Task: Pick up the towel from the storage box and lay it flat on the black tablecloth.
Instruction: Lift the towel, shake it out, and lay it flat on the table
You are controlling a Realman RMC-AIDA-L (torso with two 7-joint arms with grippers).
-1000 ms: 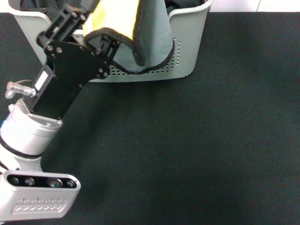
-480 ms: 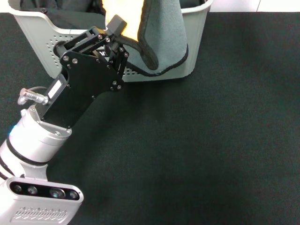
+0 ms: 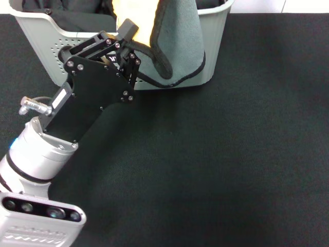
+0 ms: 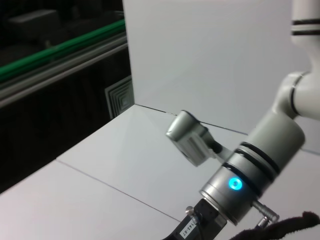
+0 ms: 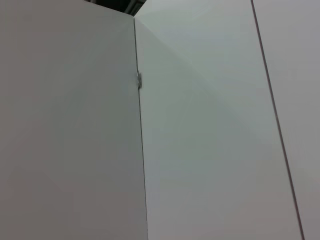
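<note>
The towel (image 3: 177,41) hangs from the top edge of the head view, orange-yellow side at the left, grey-teal side draping down over the front wall of the storage box (image 3: 38,36). Its black-edged lower hem reaches almost to the box's base. My left gripper (image 3: 123,36) is raised in front of the box, shut on the towel's yellow part. The black tablecloth (image 3: 231,154) spreads flat across everything in front of the box. My right gripper is out of view; only the right arm (image 4: 250,170) shows in the left wrist view, held high.
Dark cloth (image 3: 67,7) lies inside the box behind the left arm. The box stands at the far left of the tablecloth, whose far edge meets a white floor (image 3: 267,6) at the back right.
My left gripper has swung to the right along the box front, carrying the towel with it. The towel's hanging hem has shifted right.
</note>
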